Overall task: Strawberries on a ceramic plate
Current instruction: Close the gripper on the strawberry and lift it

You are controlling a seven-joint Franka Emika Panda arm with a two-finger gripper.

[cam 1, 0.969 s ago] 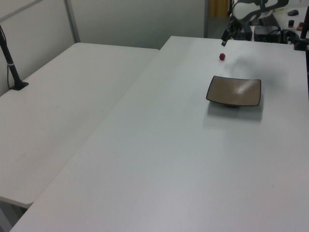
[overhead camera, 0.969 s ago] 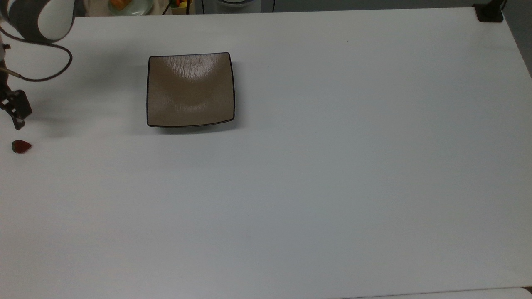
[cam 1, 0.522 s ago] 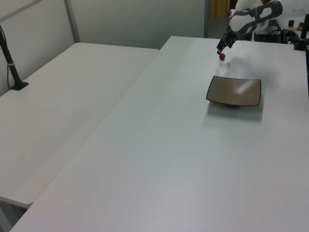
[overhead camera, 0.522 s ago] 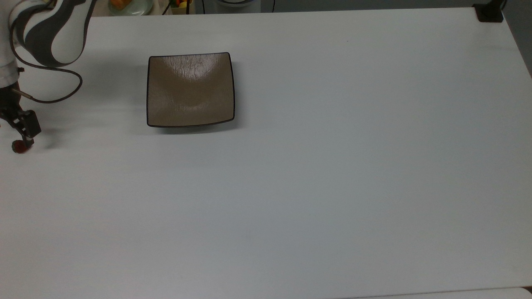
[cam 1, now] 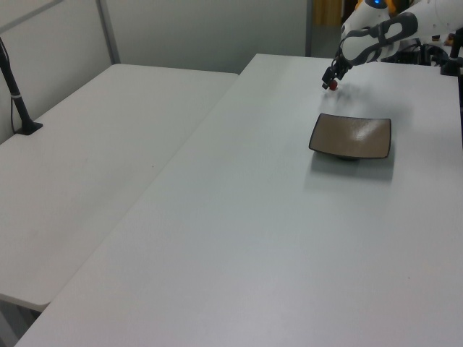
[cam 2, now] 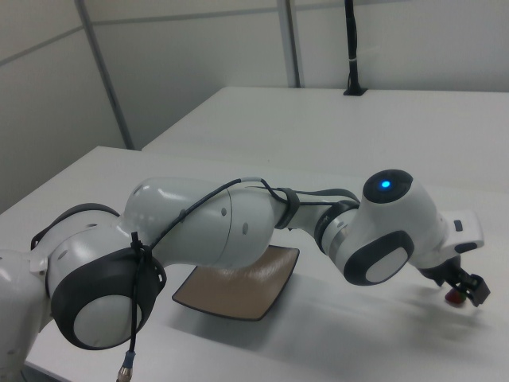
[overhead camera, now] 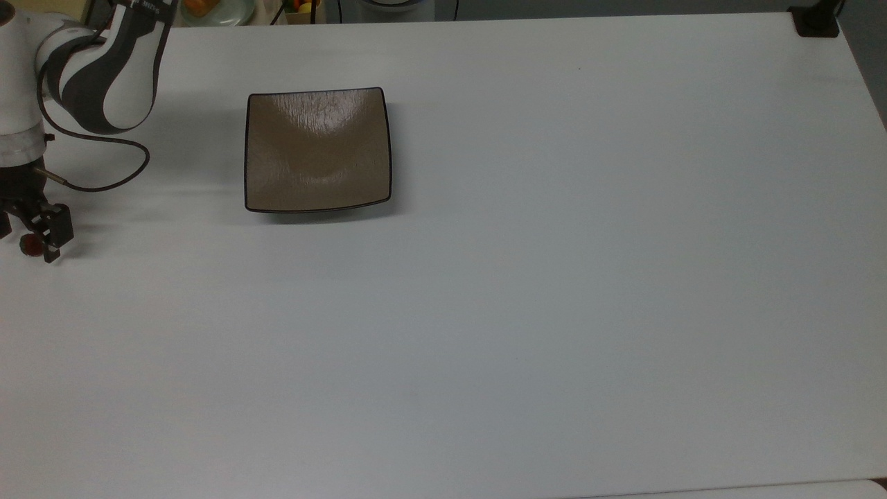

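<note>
Change: the claw (overhead camera: 31, 239), which a second ago hung above and short of the strawberry (overhead camera: 29, 244), has come down onto it; the fruit has not shifted on the surface (overhead camera: 554, 277).
Meaning for the task: judged as the end of the approach and the start of the grasp; nothing has been lifted yet, and the carry to the plate is all still to do.
Claw, top view: at the top view's far left edge, fingers apart, one finger (overhead camera: 53, 239) just to the top view's right of the fruit, the other at the frame's edge on the fruit's far side. The fruit sits between them. Whether either pad touches it cannot be told.
Strawberry: on the surface, well to the top view's left of the plate and slightly nearer the bottom of the frame; a small red spot under the claw (cam 1: 330, 81) in the left view, and below the claw (cam 2: 461, 288) in the right view.
Ceramic plate (overhead camera: 317, 149): square, brown, black-rimmed, with nothing on it; well apart from the claw.
Next move, judged: close on the fruit, gently since it is small and rounded and may roll, then lift and travel rightward in the top view.
</note>
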